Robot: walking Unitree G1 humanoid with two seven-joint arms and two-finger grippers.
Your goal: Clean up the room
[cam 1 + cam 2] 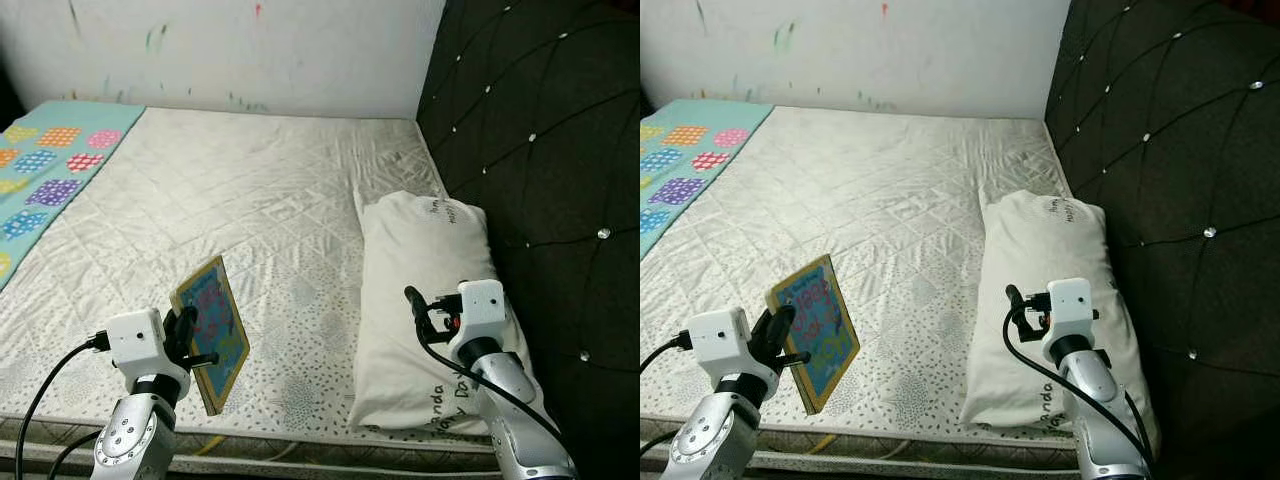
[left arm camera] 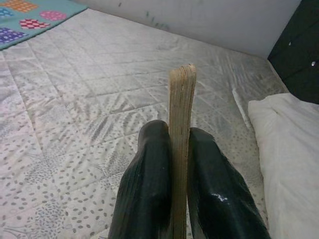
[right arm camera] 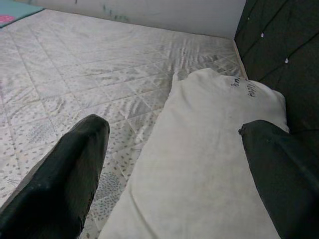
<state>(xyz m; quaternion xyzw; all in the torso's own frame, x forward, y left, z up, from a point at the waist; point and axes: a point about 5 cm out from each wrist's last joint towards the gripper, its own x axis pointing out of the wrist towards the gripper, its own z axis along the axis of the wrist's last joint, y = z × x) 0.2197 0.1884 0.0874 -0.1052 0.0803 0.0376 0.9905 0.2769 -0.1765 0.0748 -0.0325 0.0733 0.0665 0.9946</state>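
Most of the mattress [image 1: 250, 200] lies bare, so a pincer could pass freely over its middle and far part up to the wall [image 1: 250, 50]. On the right, the pillow [image 1: 430, 300] lies against the tufted headboard [image 1: 540, 150], closing that side. A patterned blanket [image 1: 50, 170] covers the far left edge. The book [image 1: 213, 330] held upright by the left pincer [image 1: 195, 340] blocks the near left.

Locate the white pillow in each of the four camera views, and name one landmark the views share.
Left eye: pillow right of centre, against the headboard.
Right eye: pillow right of centre.
Left wrist: pillow at right edge.
Right wrist: pillow central, between the fingers.
Shared landmark: black tufted headboard.
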